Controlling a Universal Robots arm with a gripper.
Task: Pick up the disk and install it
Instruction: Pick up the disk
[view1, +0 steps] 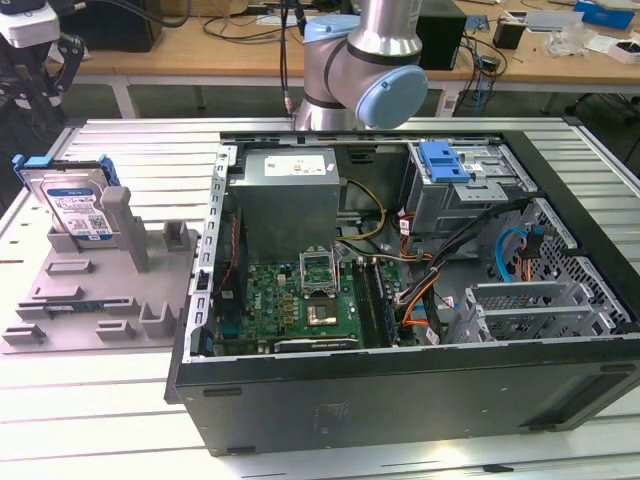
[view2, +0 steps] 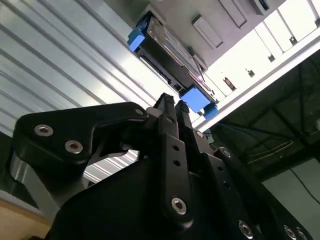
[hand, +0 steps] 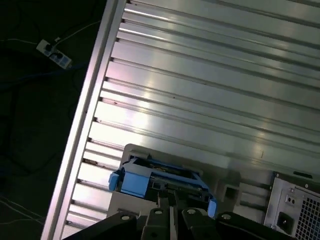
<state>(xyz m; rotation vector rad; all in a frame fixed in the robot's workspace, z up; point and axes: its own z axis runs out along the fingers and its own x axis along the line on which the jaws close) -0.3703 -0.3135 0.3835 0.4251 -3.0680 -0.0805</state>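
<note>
The disk (view1: 78, 208), a silver drive with a white-and-blue label in a blue bracket, stands tilted on edge in the grey fixture (view1: 95, 290) at the exterior view's left. My gripper (view1: 42, 78) hangs above and behind it, apart from it. In the second wrist view the black fingers (view2: 169, 117) lie pressed together with nothing between them, pointing toward the disk (view2: 167, 47). In the first wrist view the disk (hand: 162, 176) sits just beyond the fingertips (hand: 161, 202).
An open computer case (view1: 400, 390) lies at the centre and right, with a grey power supply (view1: 288, 195), a motherboard (view1: 300, 305) and a metal drive cage topped by a blue latch (view1: 445, 160). The ribbed aluminium table (view1: 130, 150) carries everything. A power strip (hand: 54, 54) lies on the floor.
</note>
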